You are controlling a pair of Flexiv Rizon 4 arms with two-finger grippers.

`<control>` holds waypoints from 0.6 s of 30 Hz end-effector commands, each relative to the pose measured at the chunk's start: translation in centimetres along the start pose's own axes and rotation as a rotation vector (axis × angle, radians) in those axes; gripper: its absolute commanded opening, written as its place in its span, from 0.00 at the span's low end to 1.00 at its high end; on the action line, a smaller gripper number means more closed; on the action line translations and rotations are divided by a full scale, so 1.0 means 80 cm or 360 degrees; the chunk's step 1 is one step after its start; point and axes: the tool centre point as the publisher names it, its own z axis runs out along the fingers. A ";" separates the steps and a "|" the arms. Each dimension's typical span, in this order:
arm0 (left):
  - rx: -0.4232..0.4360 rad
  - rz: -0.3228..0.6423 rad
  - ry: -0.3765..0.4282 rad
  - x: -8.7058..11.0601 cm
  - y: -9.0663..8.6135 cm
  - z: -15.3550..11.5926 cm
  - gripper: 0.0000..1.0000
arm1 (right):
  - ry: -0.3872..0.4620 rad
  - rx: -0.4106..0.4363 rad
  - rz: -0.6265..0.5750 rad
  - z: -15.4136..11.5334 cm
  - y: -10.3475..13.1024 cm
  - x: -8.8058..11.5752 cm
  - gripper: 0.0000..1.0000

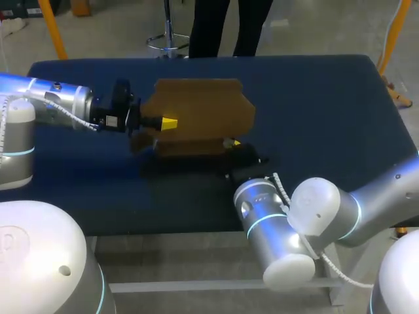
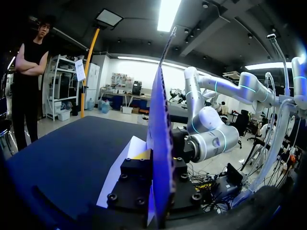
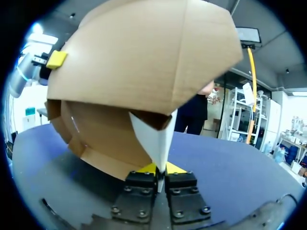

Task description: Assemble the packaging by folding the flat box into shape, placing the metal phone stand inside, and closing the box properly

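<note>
The cardboard box (image 1: 196, 108) is half folded over the middle of the dark blue table (image 1: 327, 104). Its broad brown panel stands up and smaller flaps sag beneath it. I can't tell whether its lowest fold touches the table. The left claw (image 1: 167, 123) comes in level from the side and pinches the panel's left edge, and its wrist view shows the board edge-on between the fingers. The right claw (image 3: 161, 168) sits low under the box, squeezed almost together on a pale flap hanging from the underside.

Table (image 1: 327, 111) in dark blue cloth, a dark patch on it just under the brown cardboard box (image 1: 203, 111).
</note>
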 end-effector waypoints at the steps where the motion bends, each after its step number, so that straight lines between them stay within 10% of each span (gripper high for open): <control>1: 0.0000 0.0000 0.0004 0.000 0.001 0.003 0.00 | -0.0018 -0.0003 -0.0008 0.000 -0.001 0.008 0.15; 18: 0.0000 0.0000 0.0004 0.000 0.001 0.003 0.00 | -0.0008 0.0002 -0.0010 0.007 -0.003 0.012 0.00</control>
